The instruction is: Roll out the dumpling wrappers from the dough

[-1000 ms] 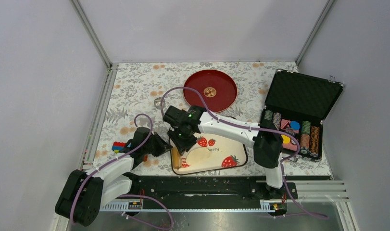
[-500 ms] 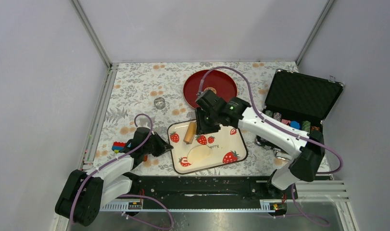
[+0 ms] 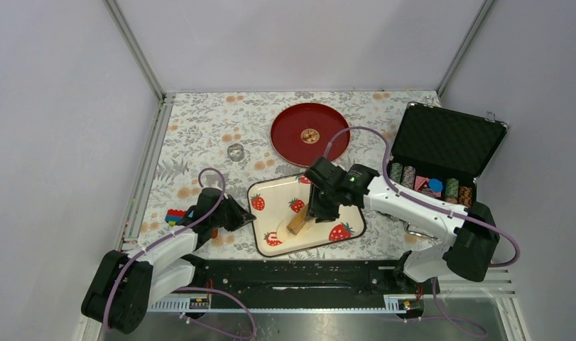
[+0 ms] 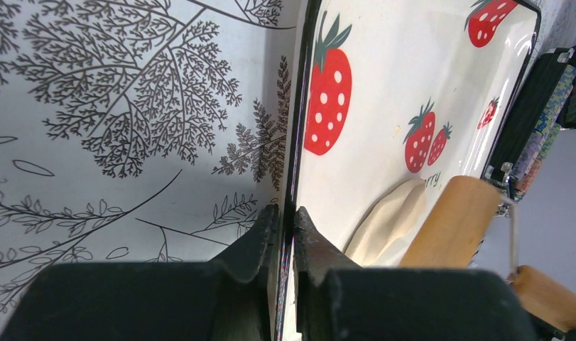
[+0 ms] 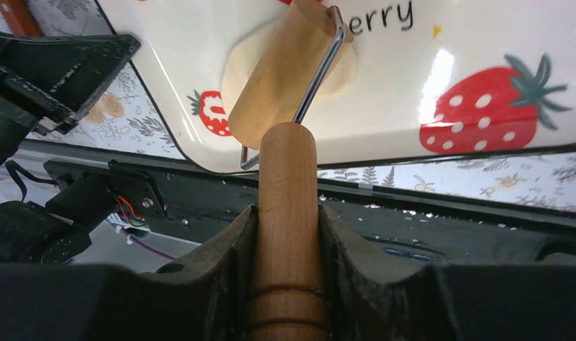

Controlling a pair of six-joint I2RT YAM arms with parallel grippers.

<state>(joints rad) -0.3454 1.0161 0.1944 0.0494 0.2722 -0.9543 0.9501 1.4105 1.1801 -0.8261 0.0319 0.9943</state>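
Observation:
A white strawberry-printed tray (image 3: 345, 206) lies in front of both arms. On its near part sits the dough (image 3: 283, 233), a flattened off-white patch (image 4: 388, 220) (image 5: 235, 57). The tan wooden roller (image 3: 297, 222) is held above the dough, its drum (image 5: 285, 78) not touching it. My right gripper (image 3: 318, 204) is shut on the roller's wooden handle (image 5: 288, 185), both fingers against its sides. My left gripper (image 3: 248, 219) is shut on the tray's left rim (image 4: 299, 128), the thin edge pinched between its fingertips (image 4: 267, 227). No dumpling wrappers are in view.
A red plate (image 3: 310, 133) with a gold emblem lies behind the tray. A small metal ring cutter (image 3: 235, 150) sits at the back left. An open black case (image 3: 441, 142) of chips stands at the right. Coloured toy bricks (image 3: 175, 215) lie beside the left arm.
My right arm has swung the roller from the tray's far left side toward the near middle, and it now hovers over the dough. The left arm has kept still on the rim.

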